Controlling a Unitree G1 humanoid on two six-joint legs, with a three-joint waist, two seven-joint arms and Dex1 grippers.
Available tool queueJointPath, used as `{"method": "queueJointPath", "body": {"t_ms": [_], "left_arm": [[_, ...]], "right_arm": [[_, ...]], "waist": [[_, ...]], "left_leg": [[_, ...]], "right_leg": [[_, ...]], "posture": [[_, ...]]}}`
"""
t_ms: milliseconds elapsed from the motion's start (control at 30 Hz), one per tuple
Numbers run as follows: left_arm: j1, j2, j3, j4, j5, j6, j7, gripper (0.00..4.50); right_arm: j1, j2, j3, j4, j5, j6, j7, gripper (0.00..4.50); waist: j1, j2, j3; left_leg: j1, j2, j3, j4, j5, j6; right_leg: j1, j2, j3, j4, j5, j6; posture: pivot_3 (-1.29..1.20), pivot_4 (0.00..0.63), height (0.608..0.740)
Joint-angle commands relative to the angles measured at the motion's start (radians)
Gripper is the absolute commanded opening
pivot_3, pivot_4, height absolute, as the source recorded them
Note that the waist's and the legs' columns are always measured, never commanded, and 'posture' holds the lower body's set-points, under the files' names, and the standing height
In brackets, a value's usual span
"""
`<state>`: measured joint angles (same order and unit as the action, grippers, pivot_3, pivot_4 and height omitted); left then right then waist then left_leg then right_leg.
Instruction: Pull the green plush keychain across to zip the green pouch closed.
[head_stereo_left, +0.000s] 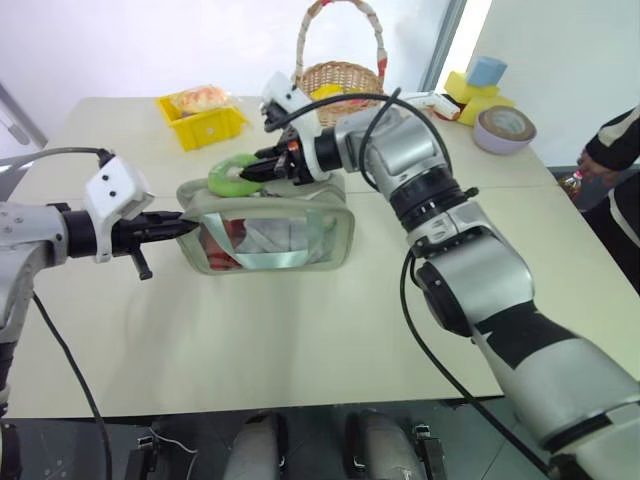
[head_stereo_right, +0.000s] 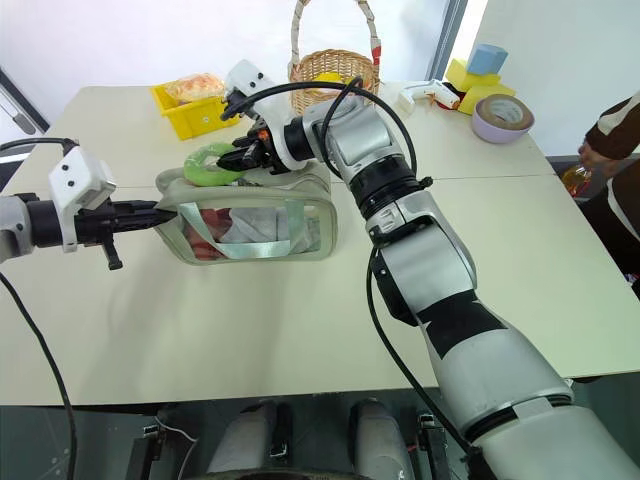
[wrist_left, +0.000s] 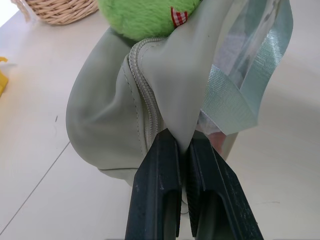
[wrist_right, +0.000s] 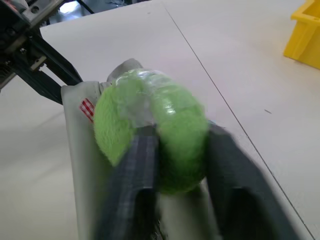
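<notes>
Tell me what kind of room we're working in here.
Probably an indoor lab or demo space, not a home: one plain beige table laid out with props such as a wicker basket, a yellow bin, foam blocks and a tape roll. A person waits at the edge.

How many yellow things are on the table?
3 that I can see: a yellow tray at the back, yellow blocks in the far corner, and something yellow inside the wicker basket. More may be hidden.

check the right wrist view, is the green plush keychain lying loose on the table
No, the right gripper is closing on the green plush keychain, atop the green pouch.
</notes>
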<state>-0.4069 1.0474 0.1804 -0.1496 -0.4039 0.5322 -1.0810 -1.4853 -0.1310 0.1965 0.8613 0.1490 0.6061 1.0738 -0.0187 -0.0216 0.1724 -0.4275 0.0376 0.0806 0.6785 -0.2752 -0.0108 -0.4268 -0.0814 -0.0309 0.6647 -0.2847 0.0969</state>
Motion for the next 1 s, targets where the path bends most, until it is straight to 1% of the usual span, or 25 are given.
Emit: {"method": "queueJointPath", "body": {"t_ms": [33, 200, 267, 367, 467, 567, 667, 733, 833, 900, 1000], "left_arm": [[-0.017, 0.0, -0.011, 0.007, 0.014, -0.012, 0.005, 0.0], [-0.032, -0.008, -0.021, 0.025, 0.022, -0.02, 0.014, 0.0], [-0.034, -0.009, -0.023, 0.03, 0.025, -0.022, 0.014, 0.0], [-0.028, -0.011, -0.015, 0.036, 0.027, -0.02, 0.024, 0.0], [-0.018, -0.008, -0.012, 0.04, 0.028, -0.021, 0.024, 0.0], [-0.012, -0.004, -0.01, 0.042, 0.027, -0.023, 0.021, 0.0], [-0.024, -0.007, -0.024, 0.058, 0.035, -0.03, 0.017, 0.0], [-0.035, -0.009, -0.034, 0.066, 0.038, -0.031, 0.017, 0.0], [-0.043, -0.01, -0.045, 0.068, 0.035, -0.03, 0.014, 0.0], [-0.046, -0.01, -0.052, 0.067, 0.034, -0.03, 0.011, 0.0], [-0.054, -0.011, -0.059, 0.068, 0.036, -0.028, 0.008, 0.0]], "right_arm": [[-0.011, -0.05, -0.041, -0.109, 0.034, 0.055, 0.033, 0.06], [0.037, -0.159, -0.076, -0.271, 0.053, 0.184, -0.003, 0.06], [0.061, -0.202, -0.1, -0.335, 0.048, 0.196, -0.042, 0.06], [0.107, -0.297, -0.131, -0.43, 0.019, 0.213, -0.121, 0.06], [0.176, -0.387, -0.148, -0.521, -0.011, 0.229, -0.195, 0.06], [0.239, -0.435, -0.171, -0.602, -0.006, 0.276, -0.255, 0.06], [0.352, -0.48, -0.205, -0.7, -0.027, 0.326, -0.345, 0.06], [0.428, -0.477, -0.232, -0.758, -0.028, 0.359, -0.408, 0.06], [0.556, -0.428, -0.27, -0.872, 0.008, 0.436, -0.473, 0.06], [0.648, -0.37, -0.294, -0.936, 0.034, 0.49, -0.522, 0.06], [0.762, -0.255, -0.335, -0.977, 0.053, 0.529, -0.615, 0.06]], "waist": [[0.001, 0.0, 0.0], [0.002, 0.0, 0.0], [0.003, 0.0, 0.0], [0.004, 0.0, 0.0], [0.006, 0.0, 0.0], [0.004, 0.0, 0.0], [0.004, 0.0, 0.0], [0.006, 0.0, 0.0], [0.008, 0.0, 0.0], [0.007, 0.0, -0.001], [0.006, 0.001, -0.001]], "left_leg": [[0.0, 0.0, 0.0, 0.0, 0.0, 0.0], [0.0, 0.0, 0.0, 0.0, 0.0, 0.0], [0.0, 0.0, 0.0, 0.0, 0.0, 0.0], [0.0, 0.0, 0.0, 0.0, 0.0, 0.0], [0.0, 0.0, 0.0, 0.0, 0.0, 0.0], [0.0, -0.001, 0.0, 0.0, 0.0, 0.0], [0.0, 0.0, 0.0, 0.0, 0.0, 0.0], [0.0, 0.0, 0.0, 0.0, 0.0, 0.0], [0.0, -0.001, 0.0, 0.0, 0.0, 0.0], [0.0, -0.001, 0.0, 0.0, 0.0, 0.0], [0.001, -0.001, 0.0, 0.0, 0.0, 0.0]], "right_leg": [[0.0, 0.0, 0.0, 0.0, 0.0, 0.0], [0.0, 0.0, 0.0, 0.0, 0.0, 0.0], [0.0, 0.0, 0.0, 0.0, 0.0, 0.0], [0.0, 0.0, 0.0, 0.0, 0.0, 0.0], [0.0, -0.001, 0.0, 0.0, 0.0, 0.0], [0.0, -0.001, 0.0, -0.001, 0.0, 0.0], [0.0, 0.0, 0.0, 0.0, 0.0, 0.0], [0.0, 0.0, 0.0, -0.001, 0.0, 0.0], [0.0, -0.001, 0.0, -0.001, 0.0, 0.0], [0.0, -0.001, 0.0, -0.001, 0.0, 0.0], [0.001, 0.0, 0.0, -0.001, 0.0, 0.0]], "posture": [[0.0, 0.15, 0.739], [0.0, 0.15, 0.739], [0.0, 0.15, 0.739], [0.0, 0.15, 0.739], [0.0, 0.15, 0.739], [0.0, 0.15, 0.739], [0.0, 0.15, 0.739], [0.0, 0.15, 0.739], [0.0, 0.15, 0.739], [0.0, 0.15, 0.739], [0.0, 0.15, 0.739]]}}
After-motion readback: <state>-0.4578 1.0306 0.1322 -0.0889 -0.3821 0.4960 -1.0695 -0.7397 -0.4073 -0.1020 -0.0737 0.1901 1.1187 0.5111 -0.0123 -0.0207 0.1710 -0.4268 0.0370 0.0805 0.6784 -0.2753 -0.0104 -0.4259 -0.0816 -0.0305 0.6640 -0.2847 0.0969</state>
